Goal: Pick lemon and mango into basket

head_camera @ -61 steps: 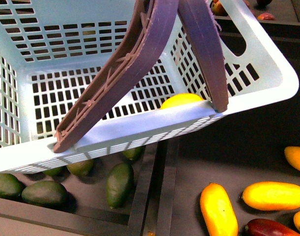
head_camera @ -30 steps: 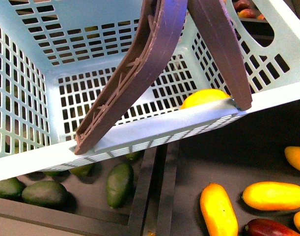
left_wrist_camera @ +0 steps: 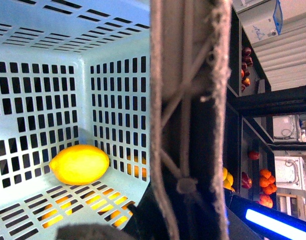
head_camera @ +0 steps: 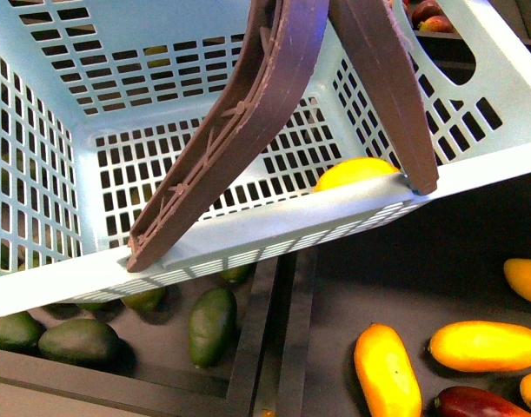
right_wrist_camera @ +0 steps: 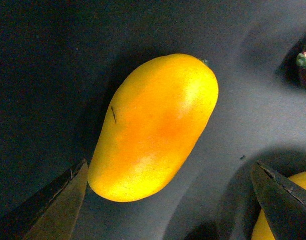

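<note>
The turquoise basket [head_camera: 248, 239] hangs tilted above the fruit bins and fills the upper front view. Its brown handles [head_camera: 248, 130] rise out of the top of the picture. The lemon [head_camera: 352, 172] lies inside, against the near wall, and in the left wrist view the lemon [left_wrist_camera: 79, 164] rests on the slotted floor. My left gripper [left_wrist_camera: 184, 215] is shut on the basket's handle [left_wrist_camera: 188, 100]. In the right wrist view a yellow-orange mango [right_wrist_camera: 153, 127] lies on a dark bin floor. My right gripper [right_wrist_camera: 170, 200] is open just above it, with the mango's end between the fingers.
Below the basket, green avocados [head_camera: 211, 323] lie in the left bin. Beyond a black divider [head_camera: 278, 347], the right bin holds yellow mangoes [head_camera: 387, 369] and a dark red mango [head_camera: 482, 404]. Another yellow fruit [right_wrist_camera: 270, 225] sits behind my right gripper's finger.
The basket has swung to the right across the front view and tilted more. The lemon inside has shifted right with it. The fruit in the bins has not moved.
</note>
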You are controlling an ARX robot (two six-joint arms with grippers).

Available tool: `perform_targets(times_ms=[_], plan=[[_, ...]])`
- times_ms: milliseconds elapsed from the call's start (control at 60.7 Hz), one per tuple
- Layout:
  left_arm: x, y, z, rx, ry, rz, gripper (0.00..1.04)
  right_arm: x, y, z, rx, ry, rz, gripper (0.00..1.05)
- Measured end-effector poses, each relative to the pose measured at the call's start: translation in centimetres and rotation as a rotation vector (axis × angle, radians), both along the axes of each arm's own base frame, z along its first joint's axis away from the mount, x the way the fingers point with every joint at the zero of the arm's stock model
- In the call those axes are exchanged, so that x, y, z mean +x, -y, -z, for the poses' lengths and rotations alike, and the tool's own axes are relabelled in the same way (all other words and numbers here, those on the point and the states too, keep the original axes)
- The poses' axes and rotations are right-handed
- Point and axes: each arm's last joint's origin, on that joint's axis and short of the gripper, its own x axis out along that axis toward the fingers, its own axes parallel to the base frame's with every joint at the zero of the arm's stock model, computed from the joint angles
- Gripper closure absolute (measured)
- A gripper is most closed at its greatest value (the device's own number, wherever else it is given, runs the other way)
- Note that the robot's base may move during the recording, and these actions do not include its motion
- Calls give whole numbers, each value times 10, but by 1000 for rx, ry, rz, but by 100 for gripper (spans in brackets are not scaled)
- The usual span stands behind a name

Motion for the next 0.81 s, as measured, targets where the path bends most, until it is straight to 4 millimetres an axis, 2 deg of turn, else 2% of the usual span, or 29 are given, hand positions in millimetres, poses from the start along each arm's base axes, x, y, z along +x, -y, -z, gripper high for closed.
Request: perform_targets(times_ms=[296, 477, 708, 807], plan=[[0, 0, 0, 2, 1, -3, 100, 21, -5, 16, 6, -8, -2, 9], [0, 0, 0, 1, 1, -3, 100, 30, -5, 38, 2, -34, 9, 9], [0, 0, 0, 1, 0, -1, 100, 35, -5, 41, 0, 16, -3, 38], [0, 0, 0, 2, 1, -2, 100, 33, -6, 38, 7, 37, -37, 42]])
